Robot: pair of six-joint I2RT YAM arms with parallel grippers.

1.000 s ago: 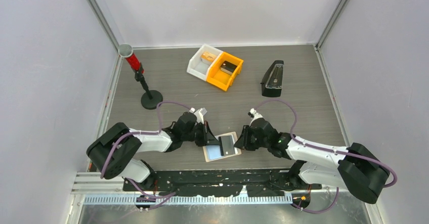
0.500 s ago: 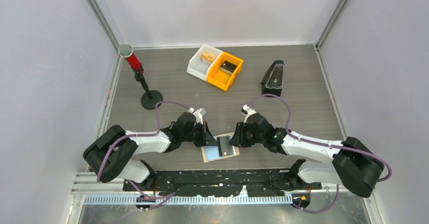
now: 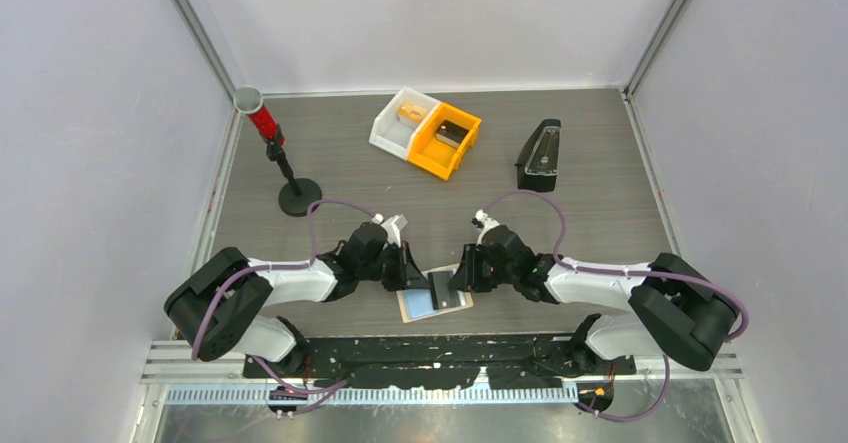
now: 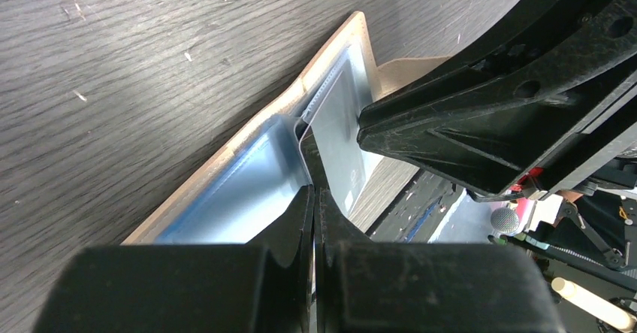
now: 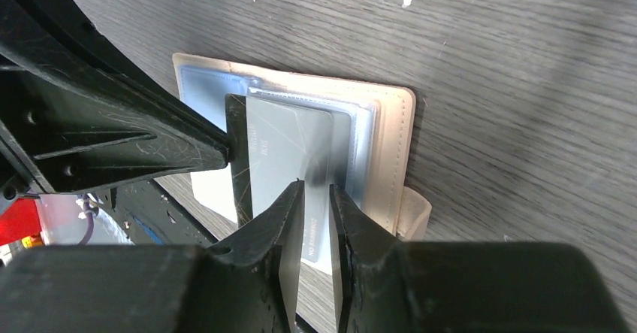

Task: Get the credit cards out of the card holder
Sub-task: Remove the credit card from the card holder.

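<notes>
Right gripper (image 5: 315, 198), part open, is over the silvery grey plastic card (image 5: 289, 149) on the flat tan card holder (image 5: 390, 134); left gripper (image 4: 314, 205), closed, is at the card's dark edge.

Glossy silvery card (image 5: 289, 149), stitched tan leathery holder (image 5: 390, 152), wood-grain table (image 5: 488, 62)

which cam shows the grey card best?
Right wrist: the grey card fills the middle, its near edge between the right gripper fingers, over the card holder. Left wrist shows a tilted sliver; top external only a small dark patch.
</notes>
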